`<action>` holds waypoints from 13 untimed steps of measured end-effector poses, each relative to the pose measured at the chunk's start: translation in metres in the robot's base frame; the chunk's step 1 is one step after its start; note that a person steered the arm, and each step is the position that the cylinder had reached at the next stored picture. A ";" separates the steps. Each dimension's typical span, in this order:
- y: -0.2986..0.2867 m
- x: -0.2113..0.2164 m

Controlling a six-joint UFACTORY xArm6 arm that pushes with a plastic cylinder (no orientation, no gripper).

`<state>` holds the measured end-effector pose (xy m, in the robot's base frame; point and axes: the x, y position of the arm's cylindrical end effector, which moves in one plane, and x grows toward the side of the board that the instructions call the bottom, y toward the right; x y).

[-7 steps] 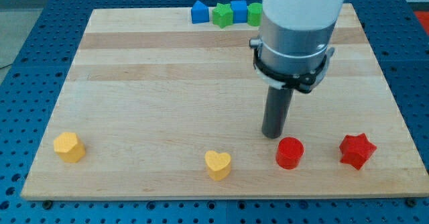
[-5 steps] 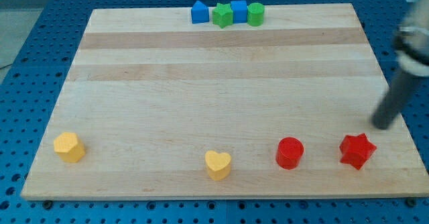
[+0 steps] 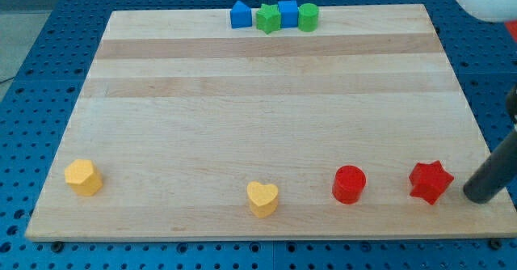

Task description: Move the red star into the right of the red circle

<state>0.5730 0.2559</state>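
The red star (image 3: 430,181) sits near the board's (image 3: 242,100) bottom right, apart from the red circle (image 3: 349,183) on its left. The rod's tip (image 3: 478,196), fingerless, stands just right of the star; a slow, level leftward push should close the gap.

Board (image 3: 242,100): pale wood with lighter and darker lengthwise bands. Surrounding table (image 3: 32,76): blue, dotted with holes. Blocks: red star (image 3: 430,181), red circle (image 3: 349,183), yellow heart (image 3: 262,198), yellow hexagon (image 3: 84,177), two blue, two green. My tip (image 3: 479,196): dark.
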 end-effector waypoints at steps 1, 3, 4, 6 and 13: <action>-0.030 -0.018; -0.088 -0.024; -0.041 -0.033; -0.012 0.046; -0.067 0.035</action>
<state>0.6085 0.1892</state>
